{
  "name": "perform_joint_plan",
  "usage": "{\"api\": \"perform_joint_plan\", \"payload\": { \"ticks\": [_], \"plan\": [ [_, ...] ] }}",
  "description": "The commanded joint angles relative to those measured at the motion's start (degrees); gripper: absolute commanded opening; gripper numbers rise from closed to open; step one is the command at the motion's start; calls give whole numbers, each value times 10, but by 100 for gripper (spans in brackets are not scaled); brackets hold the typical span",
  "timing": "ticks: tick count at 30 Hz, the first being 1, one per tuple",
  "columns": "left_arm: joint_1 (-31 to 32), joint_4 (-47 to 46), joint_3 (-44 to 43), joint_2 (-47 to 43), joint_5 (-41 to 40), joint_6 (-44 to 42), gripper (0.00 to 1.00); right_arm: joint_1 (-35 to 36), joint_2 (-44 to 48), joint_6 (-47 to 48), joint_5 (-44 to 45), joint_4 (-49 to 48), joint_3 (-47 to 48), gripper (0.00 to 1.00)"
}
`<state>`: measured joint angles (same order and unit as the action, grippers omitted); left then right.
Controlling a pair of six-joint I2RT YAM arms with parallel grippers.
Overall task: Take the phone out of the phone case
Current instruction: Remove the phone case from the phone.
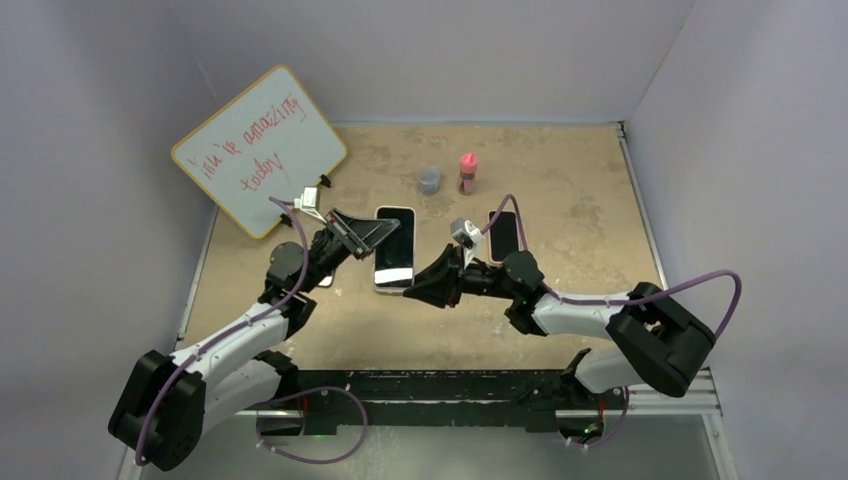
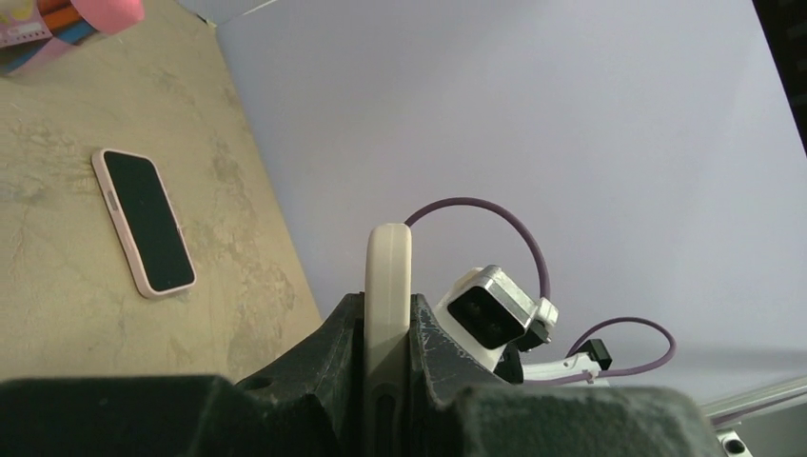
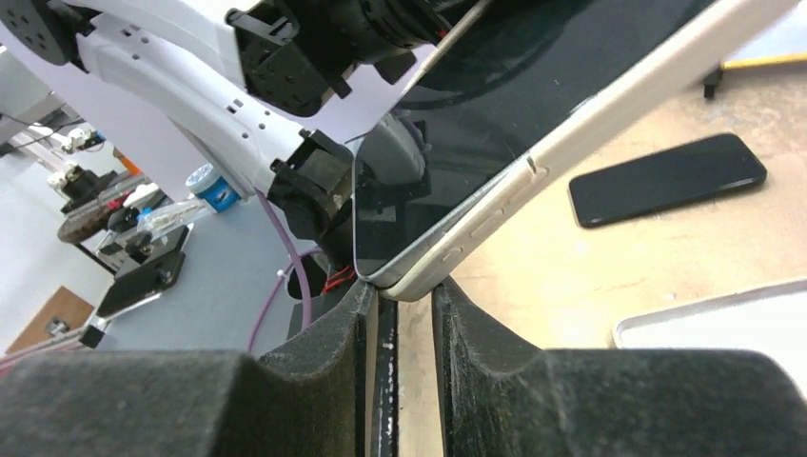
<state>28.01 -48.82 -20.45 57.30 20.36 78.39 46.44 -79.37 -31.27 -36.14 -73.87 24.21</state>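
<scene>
Left pincer [image 2: 387,319] clamped tight on phone case [image 2: 388,262] edge; right pincer [image 3: 400,309] part open at its corner — phone [image 3: 495,105] screen dark.

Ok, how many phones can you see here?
3. A white-cased phone, clamped in the left gripper; a pink-cased phone lying beyond the right gripper; a black phone lying near the whiteboard, clear only in the right wrist view. More could be hidden.
</scene>
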Motion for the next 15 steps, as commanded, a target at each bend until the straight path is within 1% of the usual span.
{"api": "perform_joint_plan", "payload": {
  "ticks": [1, 4, 8, 11, 15],
  "plan": [
    [57, -50, 4, -10, 133, 63, 0, -57, -10, -28, 225, 16, 60, 5],
    [62, -82, 10, -1, 136, 79, 0, -69, -21, -59, 240, 31, 64, 4],
    [71, -90, 9, 3, 135, 80, 0, -73, -30, -77, 261, 49, 68, 4],
    [73, -83, 16, 0, 125, 68, 0, -73, -28, -77, 241, 37, 70, 5],
    [73, -39, 17, -7, 100, 20, 0, -73, -14, -65, 195, 21, 66, 9]
  ]
}}
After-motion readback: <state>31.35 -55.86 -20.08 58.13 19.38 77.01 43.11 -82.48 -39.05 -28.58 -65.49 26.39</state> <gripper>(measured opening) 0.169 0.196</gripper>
